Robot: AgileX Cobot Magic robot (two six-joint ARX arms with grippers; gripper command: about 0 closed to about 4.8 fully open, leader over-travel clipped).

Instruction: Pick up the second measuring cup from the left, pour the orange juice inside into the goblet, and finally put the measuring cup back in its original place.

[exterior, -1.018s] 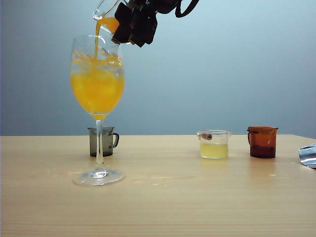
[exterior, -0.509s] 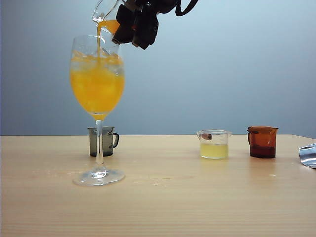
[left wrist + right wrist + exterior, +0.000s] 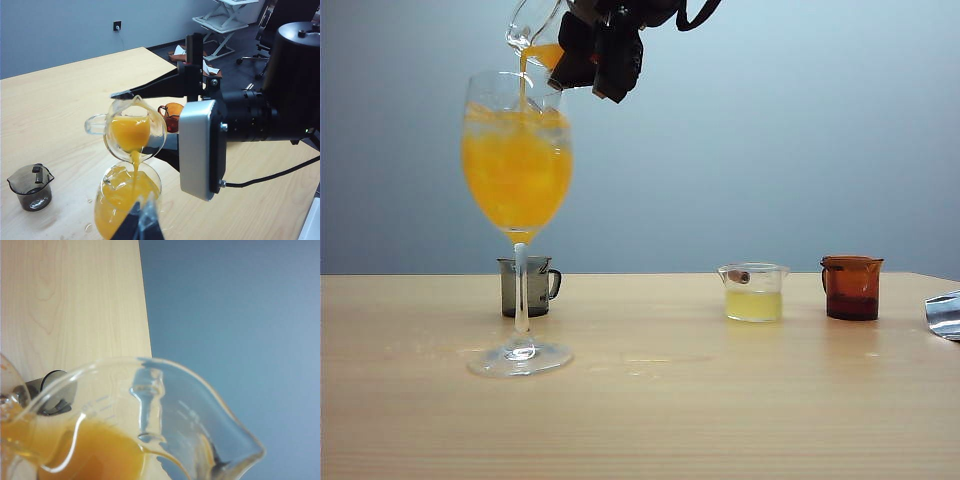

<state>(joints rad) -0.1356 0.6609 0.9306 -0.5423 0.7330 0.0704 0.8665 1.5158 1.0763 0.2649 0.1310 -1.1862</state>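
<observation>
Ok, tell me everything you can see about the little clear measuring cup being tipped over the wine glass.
The small clear measuring cup looks like thin see-through glass or plastic, with a flared rim, a pouring lip and a little loop handle on one side. Faint graduation marks show on its wall. It is tilted steeply, lip down, high above the table, directly over the tall clear stemmed goblet. The right hand grips it. Some bright orange juice remains inside, and a thin stream runs from the lip into the goblet.
</observation>
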